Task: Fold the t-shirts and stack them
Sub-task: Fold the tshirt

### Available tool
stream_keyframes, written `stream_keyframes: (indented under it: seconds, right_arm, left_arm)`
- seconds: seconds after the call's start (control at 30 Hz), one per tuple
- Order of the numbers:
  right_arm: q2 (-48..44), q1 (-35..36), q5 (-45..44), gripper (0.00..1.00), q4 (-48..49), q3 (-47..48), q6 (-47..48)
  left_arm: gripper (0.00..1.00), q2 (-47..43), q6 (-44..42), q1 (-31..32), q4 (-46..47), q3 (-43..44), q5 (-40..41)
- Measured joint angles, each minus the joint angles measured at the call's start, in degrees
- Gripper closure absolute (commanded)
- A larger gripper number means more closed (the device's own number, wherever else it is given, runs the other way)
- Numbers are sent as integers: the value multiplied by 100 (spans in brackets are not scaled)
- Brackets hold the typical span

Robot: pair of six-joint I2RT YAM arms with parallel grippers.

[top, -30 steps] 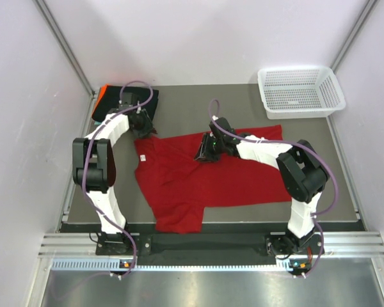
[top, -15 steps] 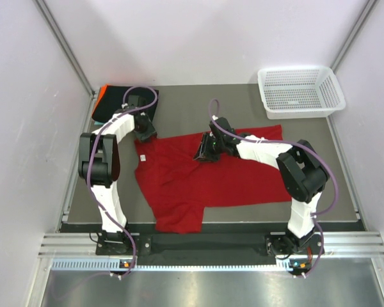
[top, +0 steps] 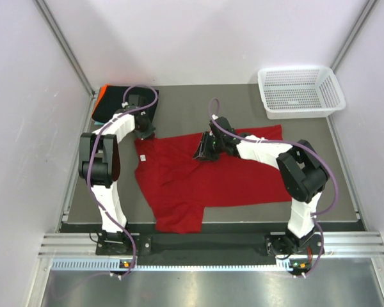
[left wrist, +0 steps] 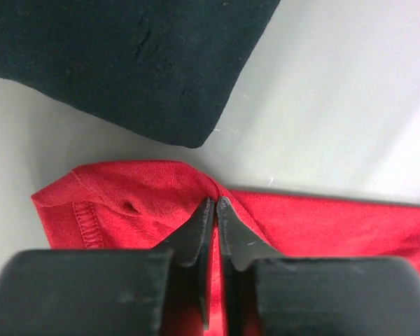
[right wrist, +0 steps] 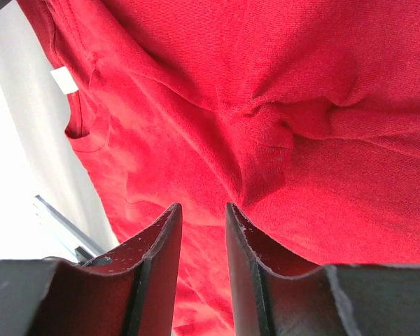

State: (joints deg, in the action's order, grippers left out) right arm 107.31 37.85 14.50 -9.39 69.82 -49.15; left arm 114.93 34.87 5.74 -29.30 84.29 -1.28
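A red t-shirt (top: 205,179) lies spread on the grey table. My left gripper (top: 145,132) is at its far-left corner. In the left wrist view that gripper (left wrist: 215,201) is shut on a pinched ridge of the red cloth (left wrist: 126,199), just below a folded black t-shirt (left wrist: 126,56). My right gripper (top: 202,149) hovers over the shirt's far edge near the middle. In the right wrist view it (right wrist: 201,206) is narrowly open, with nothing between the fingers, above wrinkled red cloth (right wrist: 280,105) and the white neck tag (right wrist: 64,81).
The folded black t-shirt (top: 118,97) sits at the far-left corner with an orange edge (top: 100,96) showing beneath it. A white mesh basket (top: 301,91) stands at the far right. Walls enclose the table on three sides.
The left arm's elbow has shifted slightly right and its gripper has settled lower onto the red shirt's corner. The right gripper has barely moved.
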Motion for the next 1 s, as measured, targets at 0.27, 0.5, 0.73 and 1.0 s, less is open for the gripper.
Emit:
stream_keyframes:
  seconds: [0.27,0.5,0.73,1.0]
  right_arm:
    - [-85,74,-98,60,-20,-15,13]
    - [-203,422,-310,57,42,-466,-168]
    - [-173,664,-529,58,203,-533,-446]
    - [227,675,-514,60,455,-527,-680]
  left_arm:
    - [100,-109,-28,0,-203,-52,109]
    - [100,-782,-52,0,-223,-612,378]
    - [100,-826,37,0,-190,-931,472]
    - [100,-1108,249,0,-173,-1403,632]
